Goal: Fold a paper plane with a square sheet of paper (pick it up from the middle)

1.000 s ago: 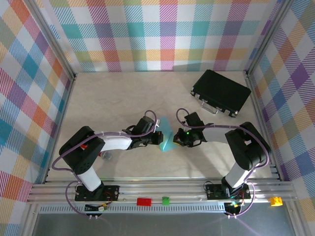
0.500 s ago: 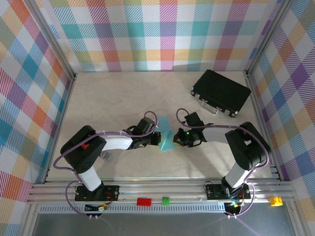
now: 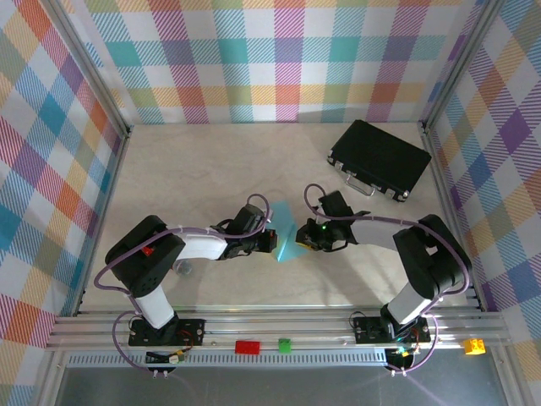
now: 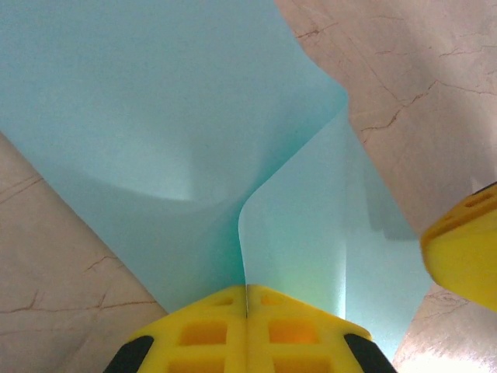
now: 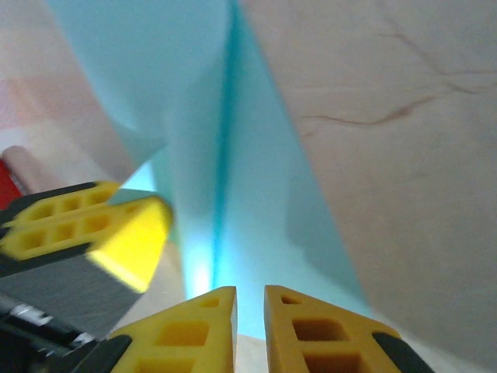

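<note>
1. Left gripper (image 3: 270,241): it is reaching in from the left at mid-table. In the left wrist view its yellow fingers (image 4: 208,330) are pressing flat against each other and pinching the lower edge of the thin light-blue sheet of paper (image 4: 155,116).
2. Right gripper (image 3: 304,238): it is facing the left gripper from the other side. In the right wrist view its yellow fingers (image 5: 311,334) are standing nearly together with a slim slit between them. The sheet (image 5: 256,155) is running down into that slit, but the gripper (image 5: 248,299) is not yet nipping the paper.
3. Light-blue sheet of paper (image 3: 290,230): it is lying between the two grippers near the middle of the pale marbled table (image 3: 194,169). It is bending into a curved fold, with one flap doubling over another.
4. Proximity: the two grippers are working just beside each other, and each wrist view is catching a yellow finger of the opposite gripper.
5. Flat black rectangular case (image 3: 380,159): it is lying at the far right of the table, well apart from the paper.
</note>
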Motion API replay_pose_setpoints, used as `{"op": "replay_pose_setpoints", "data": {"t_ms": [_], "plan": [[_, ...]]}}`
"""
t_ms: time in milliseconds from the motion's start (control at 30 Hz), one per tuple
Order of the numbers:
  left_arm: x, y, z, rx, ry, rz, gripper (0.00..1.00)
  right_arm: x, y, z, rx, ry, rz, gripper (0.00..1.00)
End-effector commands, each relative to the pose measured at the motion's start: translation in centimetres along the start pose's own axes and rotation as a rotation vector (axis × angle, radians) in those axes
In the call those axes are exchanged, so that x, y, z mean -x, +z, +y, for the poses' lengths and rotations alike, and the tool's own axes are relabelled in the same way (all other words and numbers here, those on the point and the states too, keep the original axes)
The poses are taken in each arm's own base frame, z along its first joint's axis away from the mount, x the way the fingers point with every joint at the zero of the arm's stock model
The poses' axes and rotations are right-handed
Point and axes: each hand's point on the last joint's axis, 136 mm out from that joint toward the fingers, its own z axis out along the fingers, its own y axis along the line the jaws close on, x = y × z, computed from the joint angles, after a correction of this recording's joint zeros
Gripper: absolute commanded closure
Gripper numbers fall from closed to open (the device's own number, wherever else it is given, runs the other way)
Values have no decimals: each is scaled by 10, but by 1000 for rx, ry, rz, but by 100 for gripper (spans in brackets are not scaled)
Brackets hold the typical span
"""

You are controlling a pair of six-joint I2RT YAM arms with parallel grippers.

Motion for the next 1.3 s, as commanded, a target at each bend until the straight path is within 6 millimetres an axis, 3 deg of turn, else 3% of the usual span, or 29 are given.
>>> {"op": "replay_pose_setpoints", "data": {"t_ms": [0, 233, 467, 767, 1267], "plan": [[-10, 0, 6, 4, -17, 30, 100, 0, -3, 25, 91, -37, 29, 85], [-4, -1, -3, -34, -1, 19, 100, -10, 11, -9, -12, 43, 55, 98], [9, -5, -12, -47, 40, -1, 100, -17, 11, -35, -115, 72, 44, 100], [13, -6, -12, -30, 73, -1, 100, -26, 13, -51, -159, 99, 57, 100], [8, -4, -3, -5, 69, -7, 100, -27, 13, -52, -163, 95, 59, 100]]}}
